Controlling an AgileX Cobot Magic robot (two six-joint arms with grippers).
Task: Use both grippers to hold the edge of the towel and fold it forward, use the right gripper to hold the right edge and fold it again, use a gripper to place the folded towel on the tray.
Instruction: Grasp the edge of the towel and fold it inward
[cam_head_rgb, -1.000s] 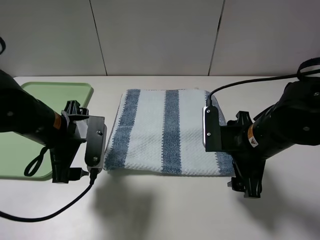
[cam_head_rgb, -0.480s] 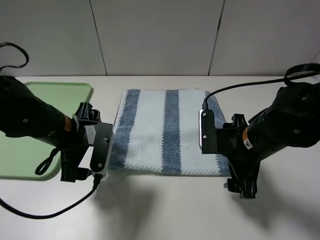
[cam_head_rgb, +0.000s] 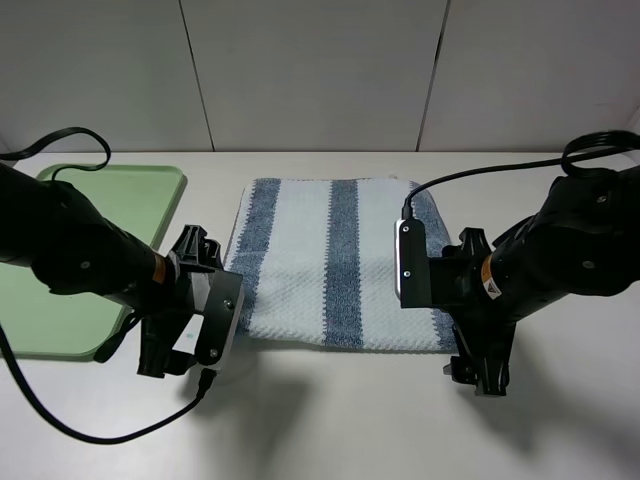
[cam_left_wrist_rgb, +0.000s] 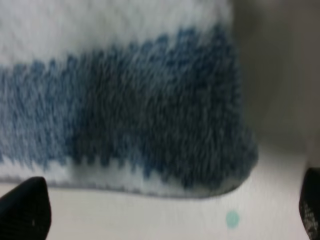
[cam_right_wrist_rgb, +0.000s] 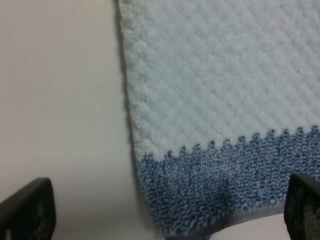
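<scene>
High view: striped dusty-blue and white terry towel (cam_head_rgb: 330, 260), near-left corner hidden behind my left gripper (cam_head_rgb: 195, 330); near-right corner and part of right side behind my right gripper (cam_head_rgb: 445, 315). Light-green flat plastic tray (cam_head_rgb: 120, 185) cut by picture's left edge, middle part behind my left arm. Left wrist view blurred; tiny teal speck (cam_left_wrist_rgb: 231, 219) on pale tabletop (cam_head_rgb: 330, 420) unidentifiable. Both wrist views: my black fingertips (cam_left_wrist_rgb: 22, 210) cropped at corners, towel cut by picture edges.
</scene>
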